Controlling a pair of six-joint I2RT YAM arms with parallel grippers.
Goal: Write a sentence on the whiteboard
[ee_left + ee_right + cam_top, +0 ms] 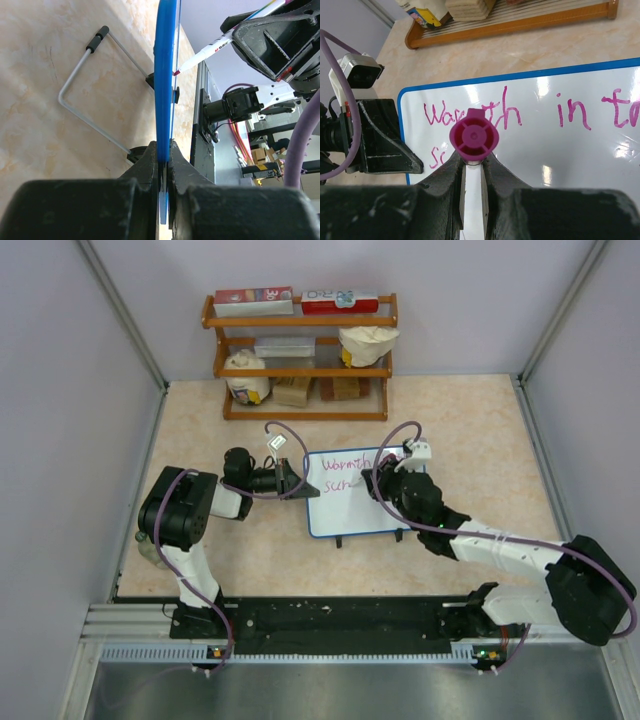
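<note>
- Two grippers meet at the whiteboard (362,516), which sits near the middle of the table (480,430), propped on a wire stand (85,100).
- At the board's 9 o'clock edge, the left gripper (164,152) is clamped on the blue frame.
- Toward 3 o'clock, the right gripper (472,167) is closed around a pink marker (473,136), whose tip is at the board face.
- Pink writing reads "Warmth in" on the top line, and a second line starts "Sc".
- At 12 o'clock, well apart, stands a wooden shelf (300,350).

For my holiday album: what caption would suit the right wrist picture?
Right gripper holds a pink marker at the half-written whiteboard while the left gripper clamps its edge.
</note>
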